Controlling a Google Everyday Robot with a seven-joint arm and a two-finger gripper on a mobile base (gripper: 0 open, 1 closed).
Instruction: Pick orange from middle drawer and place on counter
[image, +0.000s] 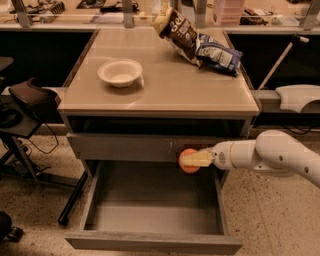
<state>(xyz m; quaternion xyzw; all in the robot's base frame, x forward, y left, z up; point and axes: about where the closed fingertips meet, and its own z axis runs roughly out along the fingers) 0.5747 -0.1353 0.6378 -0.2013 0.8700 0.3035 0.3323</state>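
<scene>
Orange (188, 170): pinched in the gripper (190, 160), off the drawer floor, in the air over the far right part of the open middle drawer (150, 212). One pale finger (199, 160) laid across the near face of the fruit; the other hidden behind it. Judged a sound pinch, since nothing else supports the fruit.

Gripper position: just near of the scratched upper drawer front (125, 146), at about its height, below the lip of the counter (165, 95). White arm (270, 155) reaching in from the right, roughly level, wrist pointing left.

Middle drawer pulled out toward the near side. Grey floor bare.

On the counter: white bowl (120, 72) at left; brown snack bag (175, 27) and blue snack bag (218, 54) at far right. Bare glossy top through the middle and near right.

Stage, as judged: pick done, place not yet begun.

Relation that governs the coming move: counter lies above and farther than the orange, lip just overhead. Likely need: rise first, staying near of the lip, then travel far onto the bare near-right patch.

Risks: clipping the lip on the way up. Round fruit, no long axis, apt to roll on the glossy top; low release advisable.
</scene>
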